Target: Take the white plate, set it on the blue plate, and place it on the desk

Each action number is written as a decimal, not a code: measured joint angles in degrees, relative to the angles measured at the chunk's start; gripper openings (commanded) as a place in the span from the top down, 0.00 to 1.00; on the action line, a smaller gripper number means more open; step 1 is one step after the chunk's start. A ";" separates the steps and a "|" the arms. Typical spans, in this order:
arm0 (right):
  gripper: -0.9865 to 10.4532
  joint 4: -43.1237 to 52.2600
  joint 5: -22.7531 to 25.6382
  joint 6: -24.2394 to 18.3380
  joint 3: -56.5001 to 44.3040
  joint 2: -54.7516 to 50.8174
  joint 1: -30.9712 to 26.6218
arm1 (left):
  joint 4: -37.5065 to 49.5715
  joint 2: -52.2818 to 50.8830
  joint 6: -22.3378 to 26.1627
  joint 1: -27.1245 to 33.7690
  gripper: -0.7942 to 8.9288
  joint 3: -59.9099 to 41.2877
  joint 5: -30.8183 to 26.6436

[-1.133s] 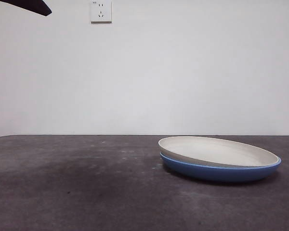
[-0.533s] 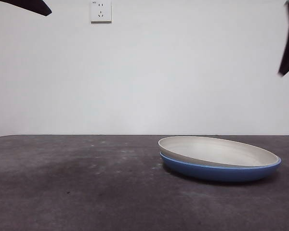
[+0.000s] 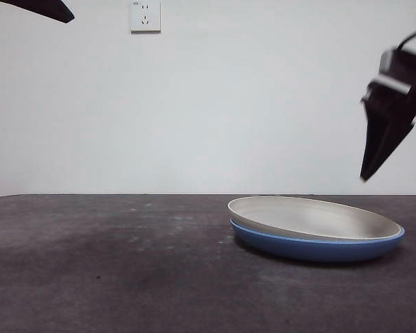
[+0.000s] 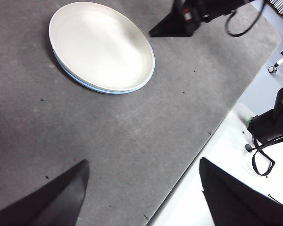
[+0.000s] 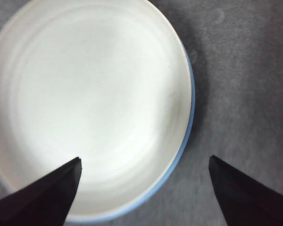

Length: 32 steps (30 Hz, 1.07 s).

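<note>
White plate [image 3: 312, 216] nested in the blue plate [image 3: 317, 248], tilted slightly, its far-left rim riding higher; the stack sits on the desk [image 3: 125, 277], right of centre. Your right gripper [image 3: 395, 156] hangs above the stack's right edge, jaws spread wide and empty; its wrist view shows one jaw over the white plate's inner slope and the other over bare desk, straddling the rim. The left gripper [image 4: 141, 193] waits well apart, partly open and empty. Risk, as judged: only a thin blue crescent [image 5: 191, 94] shows outside the white rim, so if you close too low you may pinch both plates together. A shallow bite on the sloping matte rim could slip and drop the plate back.
</note>
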 measured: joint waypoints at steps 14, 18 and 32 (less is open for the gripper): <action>0.74 9.81 -0.02 1.25 0.00 12.28 0.00 | 0.00 0.00 -0.20 0.00 0.53 0.00 0.00; 0.84 10.25 0.48 1.31 0.00 12.50 -0.02 | -0.04 0.00 -0.26 0.00 0.53 0.00 0.00; 0.90 10.45 2.25 5.25 0.00 11.17 -2.05 | -0.07 0.00 -1.25 0.00 0.53 0.00 0.00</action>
